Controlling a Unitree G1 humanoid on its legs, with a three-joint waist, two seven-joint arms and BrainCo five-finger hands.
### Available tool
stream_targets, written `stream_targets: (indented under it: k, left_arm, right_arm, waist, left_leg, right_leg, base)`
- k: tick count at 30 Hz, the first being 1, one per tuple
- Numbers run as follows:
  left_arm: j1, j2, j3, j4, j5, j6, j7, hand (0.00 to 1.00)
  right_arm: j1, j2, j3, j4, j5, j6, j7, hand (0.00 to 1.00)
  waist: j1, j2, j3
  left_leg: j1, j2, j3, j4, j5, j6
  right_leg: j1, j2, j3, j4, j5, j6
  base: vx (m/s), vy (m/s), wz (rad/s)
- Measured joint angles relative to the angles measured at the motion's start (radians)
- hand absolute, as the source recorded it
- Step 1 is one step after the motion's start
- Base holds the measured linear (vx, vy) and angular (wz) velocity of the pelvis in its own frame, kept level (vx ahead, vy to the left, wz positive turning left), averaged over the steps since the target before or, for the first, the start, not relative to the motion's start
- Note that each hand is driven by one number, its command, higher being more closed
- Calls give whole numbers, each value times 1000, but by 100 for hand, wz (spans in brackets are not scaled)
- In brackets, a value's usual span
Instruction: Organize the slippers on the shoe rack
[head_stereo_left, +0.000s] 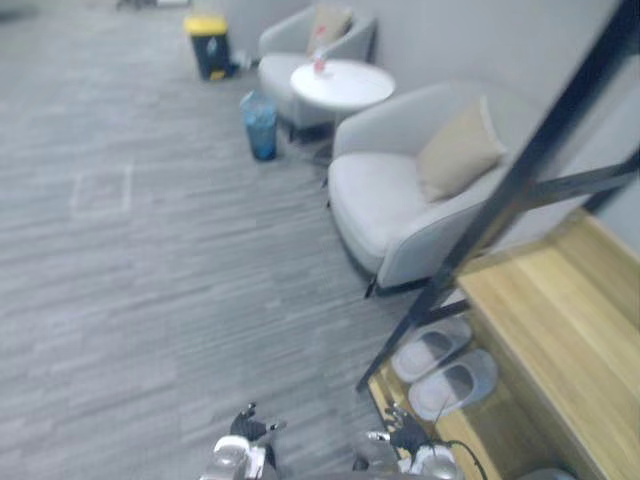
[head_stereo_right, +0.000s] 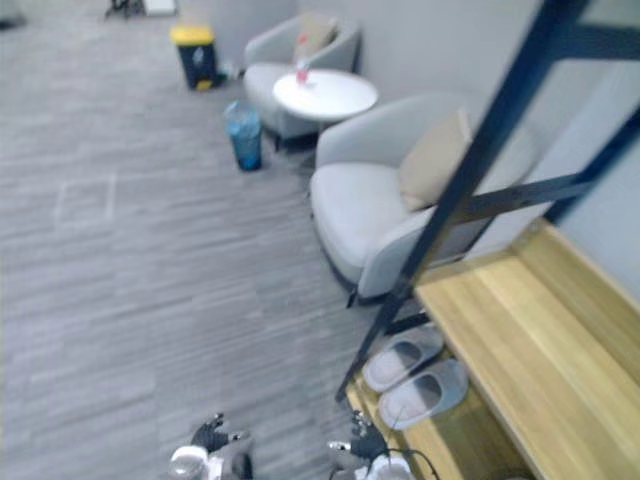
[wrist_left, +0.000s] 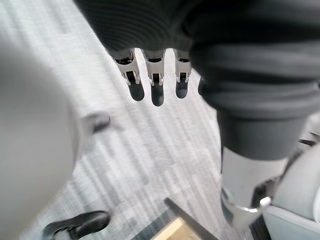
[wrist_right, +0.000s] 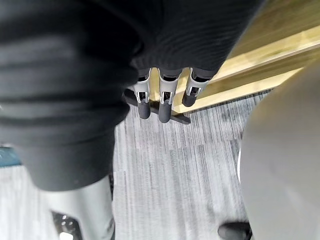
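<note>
Pair of pale grey soft slippers (head_stereo_left: 455, 383), side by side on the low shelf of the light-wood shoe rack (head_stereo_left: 560, 300); left hand (wrist_left: 156, 85) and right hand (wrist_right: 165, 100) empty, fingers straight; risk: a reach clipping the slanted black frame bar (head_stereo_left: 500, 195), nudging the pair off.

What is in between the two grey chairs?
A round white table stands between the near armchair and the far armchair. Both eye views show it.
</note>
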Motion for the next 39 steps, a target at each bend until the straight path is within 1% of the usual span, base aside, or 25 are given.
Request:
stream_targets:
  k: [2, 5, 6, 7, 8, 12, 13, 15, 16, 17, 19, 20, 21, 22, 23, 24, 25, 28, 29, 30, 32, 33, 35, 37, 39]
  left_arm:
    - [-3, 7, -8, 1, -2, -1, 1, 0]
    - [0, 5, -13, 0, -2, -1, 0, 0]
    - [4, 6, -23, 1, -2, -1, 0, 0]
    - [0, 7, -38, 2, -2, 0, 1, 0]
    - [0, 7, -37, 3, -2, 0, 1, 0]
    - [15, 17, -26, 8, -10, 2, 0, 0]
    - [14, 15, -13, 9, -10, 2, -2, 0]
    - [14, 13, 0, 9, -10, 0, -5, 0]
    - [14, 9, 2, 10, -9, 0, -10, 0]
    - [16, -10, 31, 21, -8, -1, -19, 0]
    - [24, -34, 74, 19, -8, -1, -22, 0]
    - [16, -78, 127, -10, -8, 0, -24, 0]
    - [17, -84, 137, -15, -8, 0, -23, 0]
    - [32, -97, 163, -18, -9, -2, -21, 0]
    - [36, -109, 186, -45, -10, -4, -22, 0]
    - [34, -123, 197, -71, -11, -8, -21, 0]
    - [34, -123, 200, -81, -15, -6, -19, 0]
    - [22, -109, 204, -118, -26, -12, -15, 0]
    - [14, -107, 187, -115, -40, -11, -14, 0]
    - [13, -107, 182, -114, -41, -12, -15, 0]
    - [14, -103, 148, -109, -50, -14, -9, 0]
    - [0, -88, 136, -92, -53, -17, -4, 0]
    - [-17, -78, 137, -62, -53, -19, -3, 0]
    - [-13, -68, 118, -32, -59, -15, -3, 0]
    - [-5, -55, 115, -14, -59, -6, -3, 0]
  right_arm:
    - [-11, 8, -1, 3, 0, 0, -8, 0]
    - [-22, 20, -5, 12, 1, 2, -11, 0]
    - [-16, 15, -13, 17, 2, 2, -11, 0]
    - [-36, 22, -35, 32, 2, 1, -10, 0]
    - [-41, 21, -36, 36, 2, 2, -10, 0]
    - [-66, 19, -36, 47, 3, -6, -10, 0]
    - [-67, 20, -38, 46, 4, -11, -11, 0]
    - [-66, 21, -40, 48, 4, -15, -11, 0]
    - [-56, 18, -45, 50, 4, -15, -11, 0]
    - [-46, 14, -67, 59, 7, -15, -10, 0]
    - [-52, 17, -90, 69, 5, -12, -12, 0]
    - [-51, -2, -106, 43, 10, -14, -10, 0]
    - [-49, -1, -109, 30, 11, -14, -9, 0]
    - [-37, -3, -105, 9, 9, -15, -11, 0]
    - [-19, -3, -95, -10, 6, -13, -15, 0]
    - [-26, -7, -86, -5, 5, -9, -19, 0]
    - [-27, 0, -75, -5, 5, -8, -20, 0]
    - [-24, 35, -47, -3, 5, -2, -23, 0]
    - [-31, 39, -43, 5, 5, -2, -24, 0]
    - [-35, 38, -41, 10, 4, -2, -25, 0]
    - [-40, 30, -40, 56, 3, -1, -26, 0]
    - [-56, 40, -40, 84, 1, 7, -30, 0]
    - [-59, 34, -54, 98, -1, 8, -27, 0]
    - [-61, 32, -90, 113, -2, 15, -27, 0]
    - [-61, 28, -92, 108, -1, 12, -25, 0]
  waist:
    - [4, -19, -8]
    - [5, -18, -5]
    - [5, -21, -3]
    - [1, -16, 7]
    - [1, -14, 10]
    - [-2, 10, 39]
    - [-8, 13, 47]
    - [-24, -5, 43]
    - [-33, -15, 37]
    - [-35, -16, 30]
    - [-25, 2, 31]
    - [-31, 23, 54]
    - [-31, 31, 60]
    - [-30, 42, 52]
    - [-27, 43, 49]
    - [-2, 66, 44]
    - [12, 60, 47]
    - [54, 30, 52]
    - [54, 22, 53]
    - [54, 24, 53]
    - [56, 45, 42]
    - [51, 18, 26]
    - [40, -3, 25]
    - [33, -19, 34]
    - [31, -19, 44]
  left_leg:
    - [-18, -68, -40, -8, -17, 14]
    - [-22, -132, -38, 10, -51, 46]
    - [-11, -167, -69, 3, -60, 55]
    - [14, -210, -119, -43, -55, 78]
    - [21, -209, -123, -51, -53, 78]
    - [170, -197, -208, -205, -38, 82]
    - [210, -193, -237, -232, -43, 77]
    - [250, -197, -291, -256, -61, 63]
    - [256, -203, -328, -235, -84, 42]
    - [270, -193, -379, -181, -127, 27]
    - [246, -185, -364, -105, -130, 22]
    - [196, -182, -338, 80, -118, 3]
    - [186, -178, -331, 126, -117, -1]
    - [138, -161, -302, 290, -121, -29]
    - [50, -112, -236, 522, -119, -79]
    - [-13, -27, -179, 666, -149, -74]
    - [-45, 6, -153, 701, -161, -65]
    - [-168, 50, -67, 543, -175, -56]
    - [-191, -8, -86, 277, -121, -51]
    - [-193, -24, -104, 212, -97, -54]
    - [-199, -63, -188, -23, 100, -59]
    - [-208, -105, -180, 5, 114, -4]
    - [-200, -133, -174, 50, 60, 35]
    - [-52, -174, -175, -4, -7, 60]
    - [71, -185, -177, -61, -32, 61]
  right_leg:
    - [2, -58, -41, 16, -42, 41]
    - [-1, -122, -43, 83, -114, 55]
    - [-3, -143, -23, 123, -135, 37]
    - [-64, -132, 65, 268, -157, -10]
    - [-72, -120, 78, 282, -162, -11]
    - [-182, 100, 164, 294, -166, -39]
    - [-216, 147, 169, 256, -140, -51]
    - [-244, 179, 187, 170, -79, -58]
    - [-259, 182, 208, 147, -12, -91]
    - [-233, 172, 169, 157, 27, -135]
    - [-217, 167, 137, 174, 14, -151]
    - [-243, 151, 106, 322, -4, -166]
    - [-252, 161, 101, 330, -26, -146]
    - [-185, 152, 118, 210, -4, -135]
    - [-101, 149, 120, 156, -72, -155]
    - [-49, 174, 126, 142, -99, -170]
    - [-13, 174, 124, 124, -110, -171]
    - [135, 128, 115, 2, -119, -156]
    - [182, 90, 114, -28, -133, -128]
    - [191, 83, 114, -33, -136, -123]
    - [222, 81, 126, -49, -151, -88]
    - [226, 42, 137, -27, -166, -61]
    - [160, 3, 174, 143, -142, -24]
    - [-1, -13, 240, 606, -14, 7]
    - [-59, -10, 231, 770, -57, -29]
  base:
    - [59, 176, 75]
    - [114, 188, 62]
    - [242, 191, 82]
    - [219, 151, 73]
    - [215, 120, 59]
    - [309, 63, 44]
    - [338, -12, 67]
    - [397, -51, 97]
    - [685, -110, 136]
    - [516, -86, 107]
    - [553, -43, 76]
    - [525, -32, 61]
    - [351, -75, 60]
    - [186, -73, 62]
    - [377, -78, 56]
    - [422, -38, 35]
    - [502, -25, 13]
    - [543, 13, 6]
    - [515, 94, -5]
    - [524, 123, -9]
    - [505, 201, -15]
    - [577, 226, 0]
    - [585, 243, 15]
    - [712, 290, 16]
    - [512, 150, -7]
